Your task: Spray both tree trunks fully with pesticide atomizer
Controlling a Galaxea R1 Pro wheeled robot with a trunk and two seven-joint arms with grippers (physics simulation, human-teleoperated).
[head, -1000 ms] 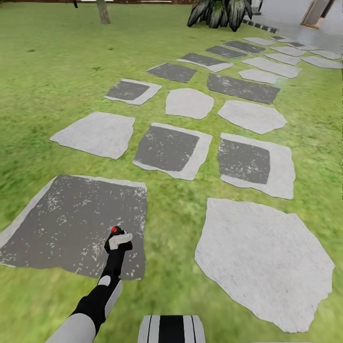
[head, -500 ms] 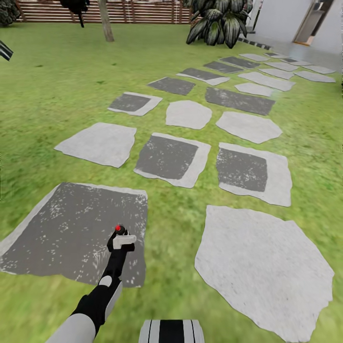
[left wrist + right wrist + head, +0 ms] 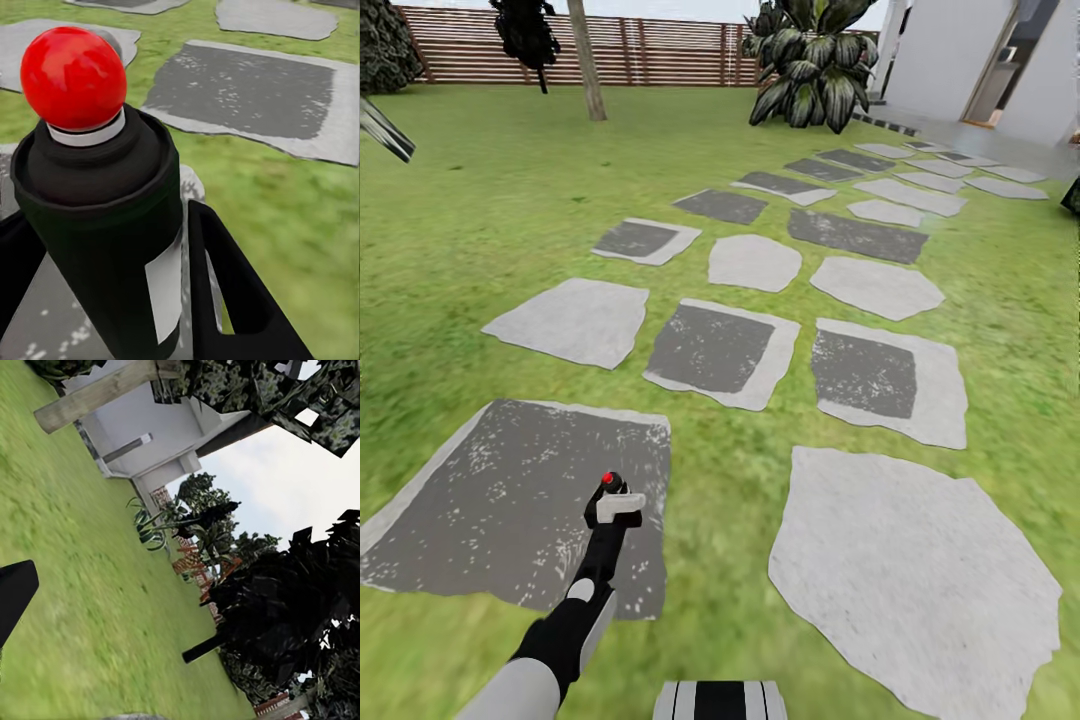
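The pesticide atomizer [image 3: 607,482] is a small black bottle with a red ball top, held upright over a dark stepping stone at the lower left of the head view. My left gripper [image 3: 612,508] is shut on it. In the left wrist view the atomizer [image 3: 105,202] has a pale label and stands between black fingers [image 3: 232,292]. One bare tree trunk [image 3: 587,62] rises from the lawn far ahead, by the slat fence [image 3: 660,45]. The right wrist view shows a trunk [image 3: 97,394] with blocky leaves, and one dark fingertip [image 3: 13,594] of my right gripper at the picture's edge.
Grey stepping stones [image 3: 915,560] run ahead and to the right across the lawn toward the white house [image 3: 950,60]. A palm-like plant [image 3: 810,65] stands beside the path's far end. A dark conifer [image 3: 525,30] hangs at the back left.
The head camera has tilted up, bringing the fence, the trunk and the house into view. My left arm still holds the atomizer in about the same pose.
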